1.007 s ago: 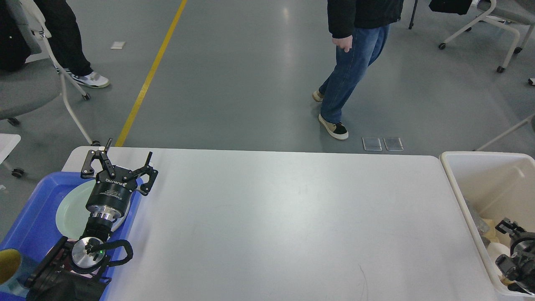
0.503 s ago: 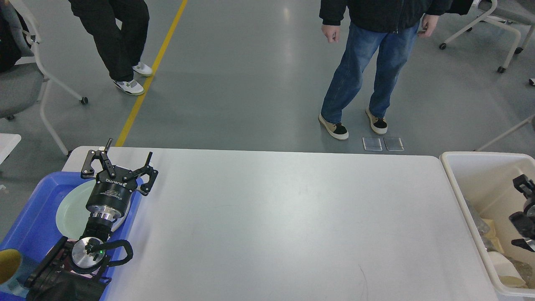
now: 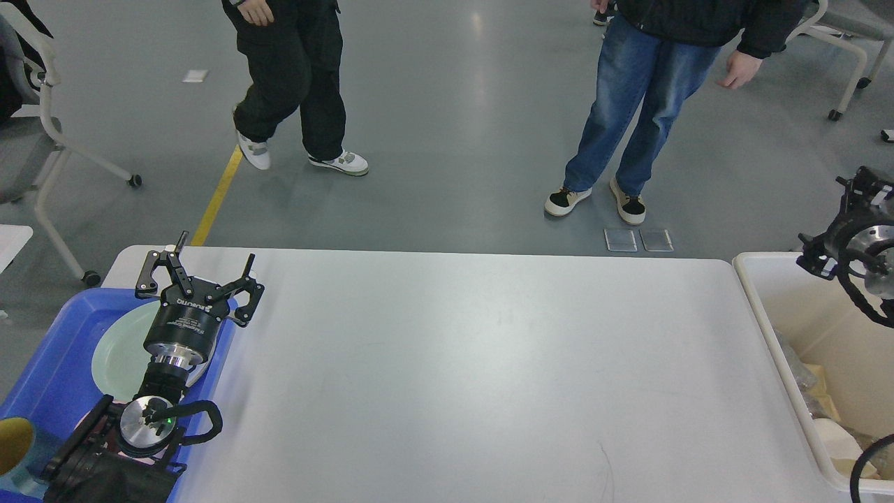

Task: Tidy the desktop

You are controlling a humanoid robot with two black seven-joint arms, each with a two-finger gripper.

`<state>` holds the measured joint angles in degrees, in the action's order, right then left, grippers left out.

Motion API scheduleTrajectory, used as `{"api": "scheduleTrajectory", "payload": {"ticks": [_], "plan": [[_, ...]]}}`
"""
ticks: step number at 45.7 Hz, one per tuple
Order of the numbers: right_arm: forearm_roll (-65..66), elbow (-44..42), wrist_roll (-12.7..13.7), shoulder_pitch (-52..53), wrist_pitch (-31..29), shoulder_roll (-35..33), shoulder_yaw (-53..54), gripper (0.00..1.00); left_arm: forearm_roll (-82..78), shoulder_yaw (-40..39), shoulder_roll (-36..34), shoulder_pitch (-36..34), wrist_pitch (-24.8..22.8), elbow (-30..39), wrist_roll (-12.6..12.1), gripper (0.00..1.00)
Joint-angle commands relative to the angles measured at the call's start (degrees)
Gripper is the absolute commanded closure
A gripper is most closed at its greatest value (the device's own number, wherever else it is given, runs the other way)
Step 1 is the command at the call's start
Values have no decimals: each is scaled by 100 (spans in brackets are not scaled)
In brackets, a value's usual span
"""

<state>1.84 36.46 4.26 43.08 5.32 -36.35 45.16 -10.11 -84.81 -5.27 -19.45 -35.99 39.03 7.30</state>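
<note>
Two black arms are seen: the left gripper (image 3: 209, 269) is held above the blue plastic tray (image 3: 52, 363), fingers spread apart and empty; the right gripper (image 3: 855, 209) is raised over the cream bin (image 3: 775, 314), its finger state indiscernible. Between them, the smooth matte desktop (image 3: 475, 370) is spread wide

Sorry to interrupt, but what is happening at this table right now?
A humanoid robot is tidying the desktop. Its left end effector hangs open and empty over the blue tray, which holds a pale plate. The right end effector is above the cream bin; its state is unclear. Two people stand beyond the table.
</note>
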Motion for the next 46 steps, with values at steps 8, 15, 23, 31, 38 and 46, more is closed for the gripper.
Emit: {"api": "scheduleTrajectory", "payload": {"ticks": [8, 15, 23, 31, 38, 46], "plan": [[106, 529, -1488, -1293, -1701, 690, 1637, 0, 0, 0, 0, -6, -5, -1, 0, 4], [615, 511, -2463, -1679, -1674, 1393, 1899, 0, 0, 0, 0, -6, -5, -1, 0, 4], [739, 687, -2684, -2040, -1788, 1772, 2208, 0, 0, 0, 0, 3, -5, -1, 0, 4], [730, 810, -2676, -2137, -1894, 1983, 2296, 0, 0, 0, 0, 3, -5, -1, 0, 4], [722, 810, -2571, -2146, -1885, 2009, 2208, 0, 0, 0, 0, -6, 4, -1, 0, 4], [651, 845, -2579, -2119, -1912, 2018, 2269, 0, 9, 0, 0, -6, -5, -1, 0, 4]]}}
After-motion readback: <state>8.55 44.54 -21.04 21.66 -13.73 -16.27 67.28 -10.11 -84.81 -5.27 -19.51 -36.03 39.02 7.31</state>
